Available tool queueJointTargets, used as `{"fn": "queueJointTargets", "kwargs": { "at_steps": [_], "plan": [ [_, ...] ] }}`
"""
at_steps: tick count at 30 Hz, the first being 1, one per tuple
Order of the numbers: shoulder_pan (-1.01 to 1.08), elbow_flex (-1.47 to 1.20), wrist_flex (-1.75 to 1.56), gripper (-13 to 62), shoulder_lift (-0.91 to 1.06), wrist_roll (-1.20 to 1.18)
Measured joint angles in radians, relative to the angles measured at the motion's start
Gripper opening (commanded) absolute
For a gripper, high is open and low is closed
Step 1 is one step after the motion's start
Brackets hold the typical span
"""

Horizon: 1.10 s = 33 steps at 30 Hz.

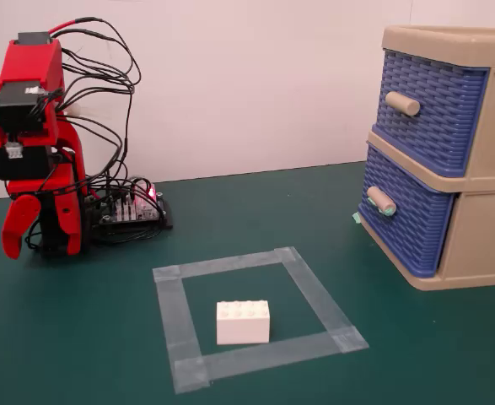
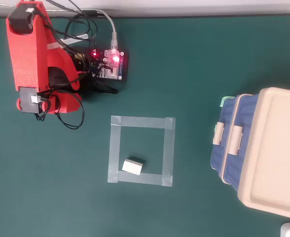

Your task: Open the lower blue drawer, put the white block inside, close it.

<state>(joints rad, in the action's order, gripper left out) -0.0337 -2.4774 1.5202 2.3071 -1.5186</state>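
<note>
White block (image 1: 243, 322) sits studs-up inside the taped square (image 1: 310, 287), low in the fixed view's centre, near that square's lower edge. My gripper (image 1: 18, 226) hangs folded at the far left, well apart from it; both red jaws show, and I am part open. At right, the lower blue drawer (image 1: 407, 221) is shut, its cabinet (image 1: 483, 228) cut off by the frame.
</note>
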Motion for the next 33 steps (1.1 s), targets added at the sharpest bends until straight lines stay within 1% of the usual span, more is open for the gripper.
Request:
{"fn": "queueJointTargets", "kwargs": {
  "at_steps": [9, 11, 12, 14, 15, 17, 19, 22, 23, 24, 25, 28, 29, 32, 33],
  "plan": [
    [0.0, 0.011, 0.003, 34.5, 0.002, 0.0],
    [0.0, 0.121, 0.087, 34.2, 0.002, -0.005],
    [-0.002, 0.249, 0.16, 34.0, 0.0, -0.003],
    [-0.012, 0.463, 0.195, 33.8, -0.003, -0.003],
    [-0.026, 0.623, 0.179, 33.8, -0.008, -0.009],
    [-0.06, 0.718, 0.206, 33.8, -0.031, -0.037],
    [-0.202, 0.819, 0.192, 33.8, -0.095, -0.163],
    [-0.555, 0.833, 0.107, 33.8, -0.198, -0.468],
    [-0.73, 0.831, 0.003, 33.8, -0.244, -0.64],
    [-0.833, 0.831, -0.072, 33.8, -0.273, -0.742],
    [-0.966, 0.833, -0.199, 33.7, -0.331, -0.896],
    [-1.143, 0.802, -0.508, 33.6, -0.489, -1.175],
    [-1.167, 0.787, -0.574, 33.6, -0.523, -1.227],
    [-1.221, 0.675, -0.796, 33.4, -0.612, -1.298],
    [-1.241, 0.571, -0.93, 33.3, -0.634, -1.304]
  ]
}}
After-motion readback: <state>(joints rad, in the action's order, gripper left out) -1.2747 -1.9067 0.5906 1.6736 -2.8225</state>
